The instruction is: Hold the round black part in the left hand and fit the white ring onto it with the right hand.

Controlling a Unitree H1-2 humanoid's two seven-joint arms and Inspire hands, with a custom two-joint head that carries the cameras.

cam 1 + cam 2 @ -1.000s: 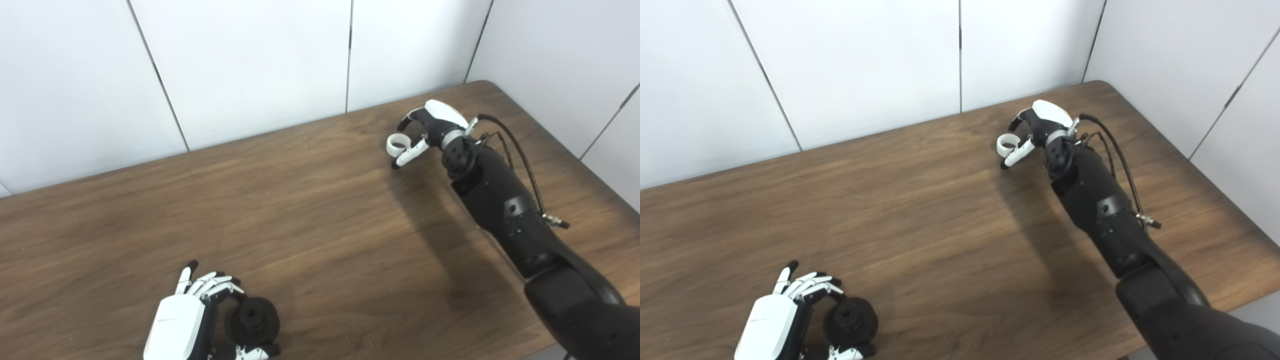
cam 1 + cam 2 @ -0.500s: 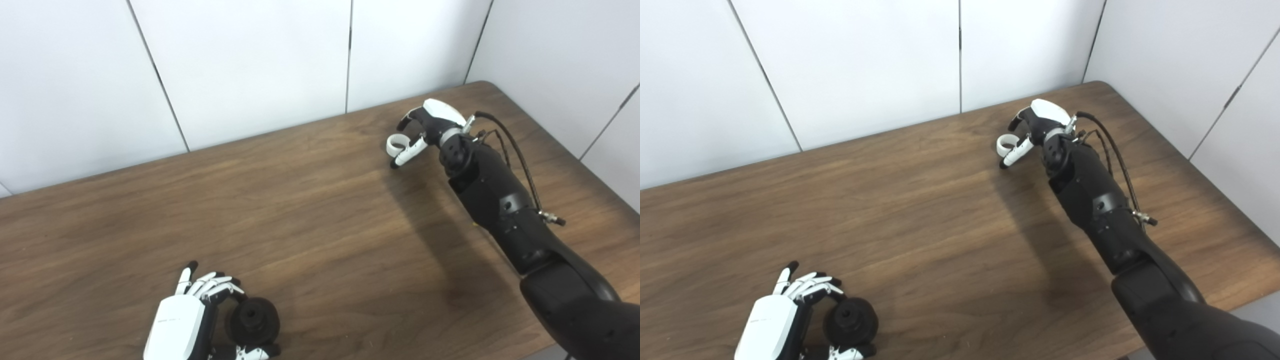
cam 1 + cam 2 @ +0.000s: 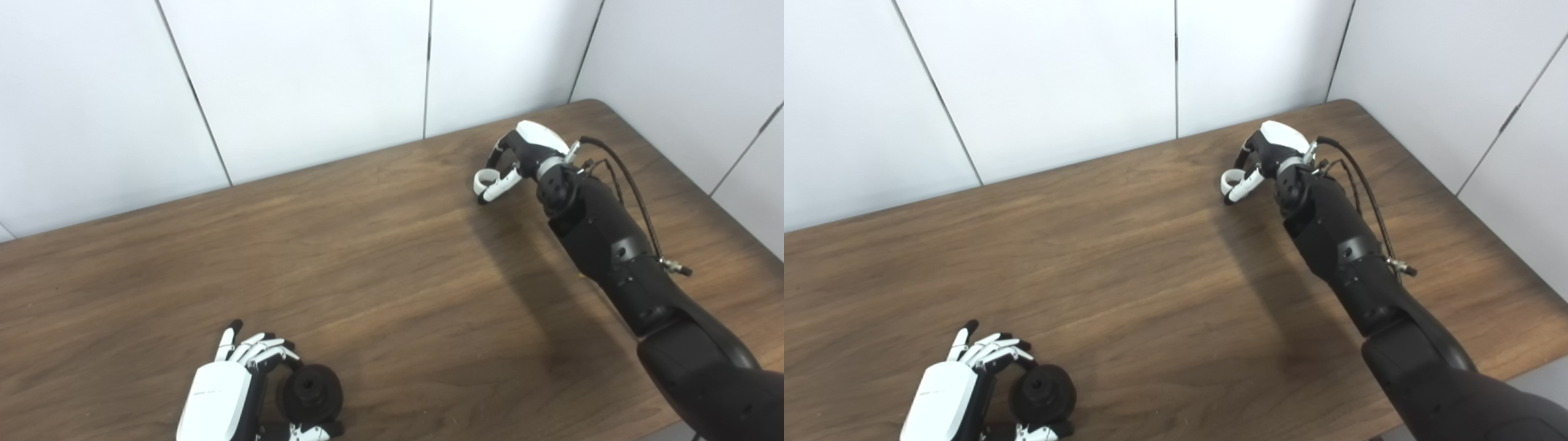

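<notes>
The round black part [image 3: 310, 392] rests on the table's near left, with a hole in its middle facing up. My left hand [image 3: 222, 397] is curled around it, fingers behind it and thumb in front. Far across the table at the back right lies the white ring [image 3: 482, 177]. My right hand [image 3: 525, 146] is over it, with fingers and thumb closed onto it, so part of the ring is covered. The ring stays low at the table surface.
The brown wooden table [image 3: 392, 257] runs between the two hands. White wall panels [image 3: 306, 79] stand close behind its far edge, and its right corner lies just past the right hand. A black cable [image 3: 625, 177] loops off the right wrist.
The right hand's fingers have closed a little further on the white ring, which now looks tilted and partly covered. The left hand and the black part have not moved.
</notes>
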